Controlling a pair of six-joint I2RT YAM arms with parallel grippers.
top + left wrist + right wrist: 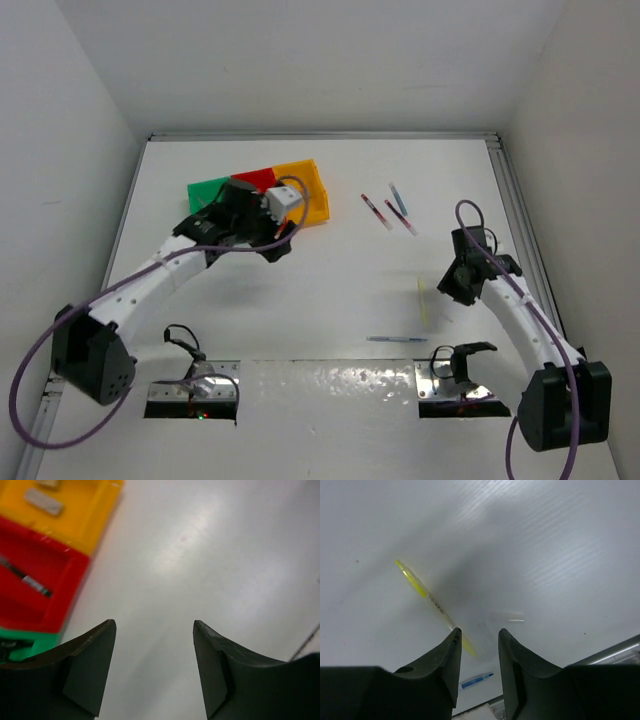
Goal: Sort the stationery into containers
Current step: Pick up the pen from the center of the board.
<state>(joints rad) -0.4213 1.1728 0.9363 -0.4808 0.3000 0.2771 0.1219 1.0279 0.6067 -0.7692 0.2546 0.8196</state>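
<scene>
Overhead, my left gripper hangs just beside the containers, its jaws well apart and empty. At its 10 o'clock in the wrist view sit the green bin, mostly out of view; the red bin, holding a slim pen; and the yellow bin, holding a grey eraser. At 1 o'clock on the table lies a red-white pen with two more beside it. My right gripper, narrowly parted, grips nothing. A yellow pen lies at its 10 o'clock, print too blurred to read, and a blue pen at 6.

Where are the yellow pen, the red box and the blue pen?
yellow pen (pixel 415 582), right wrist view, yellow part.
red box (pixel 70 592), left wrist view, side wall.
blue pen (pixel 476 681), right wrist view, barrel.
</scene>
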